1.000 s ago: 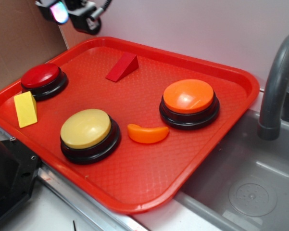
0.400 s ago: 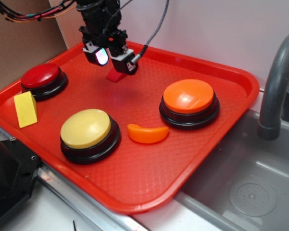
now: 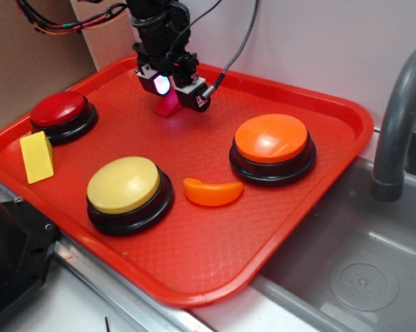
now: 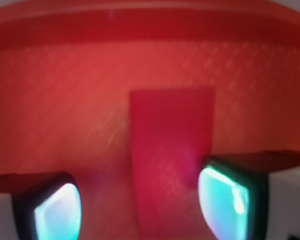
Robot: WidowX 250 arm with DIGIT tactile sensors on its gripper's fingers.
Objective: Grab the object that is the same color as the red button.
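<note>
- Since everything sits on the tray (image 3: pixel 318 173), treat its far rim as the limit: wedge lies near that rim, toward the far-left corner, so little room behind it for overshoot.
- Buttons: yellow button (image 3: pixel 124 185) and orange button (image 3: pixel 271 140) are well apart from the work zone, no clash risk; red button (image 3: pixel 57 109) at left edge only gives the colour to match.
- Claw (image 3: pixel 167 93) hangs right over the wedge, released, w/ pads spread either side of it. Wrist view: right pad (image 4: pixel 224 202) looks to sit at or on the wedge's edge, left pad (image 4: pixel 55 212) stands clear w/ bare tray between. So claw looks off-centre; I'd shift it a bit toward its right side before closing, else wedge may get shoved sideways.
- Crescent (image 3: pixel 212 191) and yellow wedge (image 3: pixel 37 156) are wrong colours, far off; ignore.
- Wedge (image 4: pixel 167 165) runs lengthwise btwn the pads, so closing across its flat sides looks right. Go low, nearly to tray, grip the thick end; sloped top could slip out.
</note>
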